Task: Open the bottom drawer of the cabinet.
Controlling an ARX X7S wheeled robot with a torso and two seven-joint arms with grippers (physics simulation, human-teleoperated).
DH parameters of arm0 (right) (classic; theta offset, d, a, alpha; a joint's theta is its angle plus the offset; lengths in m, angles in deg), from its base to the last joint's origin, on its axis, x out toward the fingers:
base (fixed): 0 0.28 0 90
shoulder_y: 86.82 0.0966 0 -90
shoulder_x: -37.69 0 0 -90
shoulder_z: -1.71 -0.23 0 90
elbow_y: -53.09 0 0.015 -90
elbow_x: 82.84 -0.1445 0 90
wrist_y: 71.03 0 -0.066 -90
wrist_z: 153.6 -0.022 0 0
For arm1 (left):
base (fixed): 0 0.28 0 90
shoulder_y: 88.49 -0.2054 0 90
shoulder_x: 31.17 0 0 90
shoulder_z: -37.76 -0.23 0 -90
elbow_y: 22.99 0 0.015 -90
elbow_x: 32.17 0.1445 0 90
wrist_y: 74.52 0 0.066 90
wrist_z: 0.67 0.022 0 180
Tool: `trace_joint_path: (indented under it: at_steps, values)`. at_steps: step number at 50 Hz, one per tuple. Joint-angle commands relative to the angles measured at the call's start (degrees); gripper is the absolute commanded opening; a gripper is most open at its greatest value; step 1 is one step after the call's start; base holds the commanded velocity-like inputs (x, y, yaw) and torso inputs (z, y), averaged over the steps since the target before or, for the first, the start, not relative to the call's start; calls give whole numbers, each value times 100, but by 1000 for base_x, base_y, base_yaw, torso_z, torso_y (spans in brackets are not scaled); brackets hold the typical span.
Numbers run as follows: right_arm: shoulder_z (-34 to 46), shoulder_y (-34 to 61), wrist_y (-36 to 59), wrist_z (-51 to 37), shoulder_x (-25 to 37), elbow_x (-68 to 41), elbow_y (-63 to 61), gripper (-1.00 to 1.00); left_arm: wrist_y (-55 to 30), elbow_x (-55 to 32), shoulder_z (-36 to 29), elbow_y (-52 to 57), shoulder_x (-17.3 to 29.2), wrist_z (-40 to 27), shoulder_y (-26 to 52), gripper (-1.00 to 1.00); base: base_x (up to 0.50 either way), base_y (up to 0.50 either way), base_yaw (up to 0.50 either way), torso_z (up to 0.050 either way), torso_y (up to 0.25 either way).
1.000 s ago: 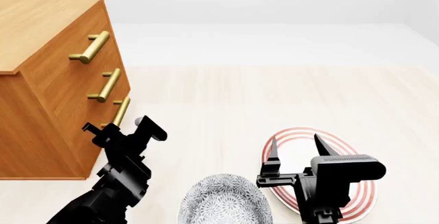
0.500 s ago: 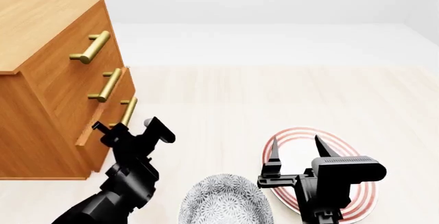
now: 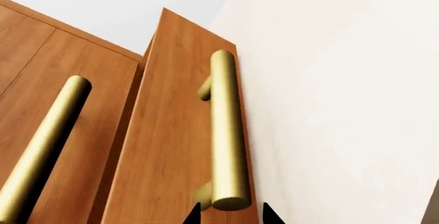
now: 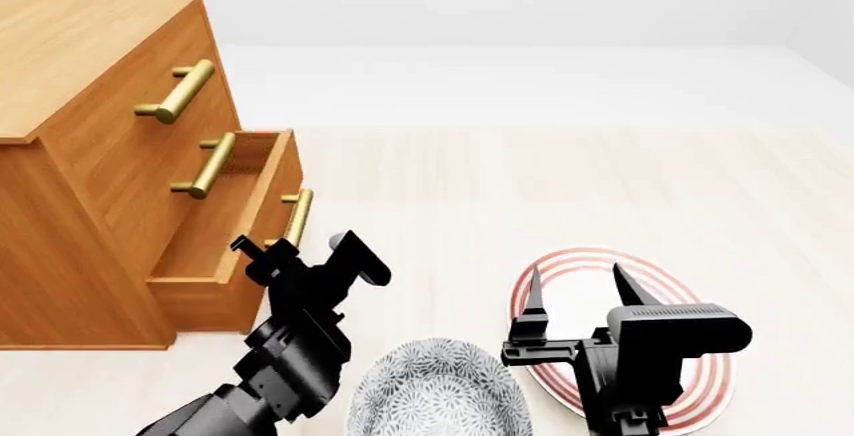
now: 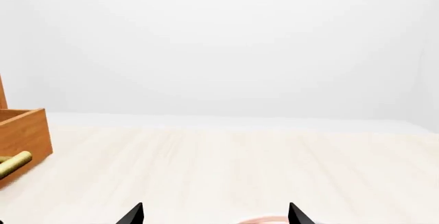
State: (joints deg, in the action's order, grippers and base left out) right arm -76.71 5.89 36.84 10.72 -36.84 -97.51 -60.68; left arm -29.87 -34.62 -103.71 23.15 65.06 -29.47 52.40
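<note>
We have the left pincer (image 4: 296, 252) closed around the gold handle (image 4: 296, 220) of the bottom drawer (image 4: 262, 196), at centre-left of the head view. In the left wrist view the handle (image 3: 225, 131) runs up the frame with the two fingertips either side of its near end, so the grip sits off-centre on the bar. The cabinet (image 4: 80, 86) fills the upper left of the head view, and the drawer stands partly out of its base with the inner wall showing.

To do this step well, we judge the pull should stay straight along the drawer's travel, level, with no sideways drag; an end grip could twist the front or slip off the bar.

The right pincer (image 4: 578, 291) hangs spread over the striped plate (image 4: 694, 386), lower right, idle; a patterned bowl (image 4: 438, 396) sits at bottom centre.

Against one second ago: the drawer was flush with the cabinet; half a second ago it was barely out. Now it is clearly further, and the left arm has drawn back toward the lower centre.
</note>
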Motion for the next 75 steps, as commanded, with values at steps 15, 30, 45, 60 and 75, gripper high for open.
trace_joint_path:
  at_steps: [15, 30, 45, 60, 75]
  values:
    - [32, 19, -105, -26, 29, -66, 148, 100, -1431, 156, -16, 2137, 480, -119, -583, 100, 0, 0, 4, 0, 2]
    - [63, 33, -103, -60, 55, -95, 141, 100, -2779, 18, 192, 5218, 1058, -41, -942, 100, 0, 0, 0, 0, 0]
    - [121, 61, -129, -75, 62, -103, 194, 100, -2958, -411, 1951, 5852, 1052, 291, -417, 100, 0, 0, 0, 0, 0]
    - [155, 86, -176, -90, 61, -139, 273, 100, -3379, -1555, 3856, 5514, 486, 995, -393, 100, 0, 0, 0, 0, 0]
    - [191, 105, -178, -121, 79, -162, 278, 100, -3777, -1770, 4488, 5026, 288, 969, -201, 100, 0, 0, 0, 0, 0]
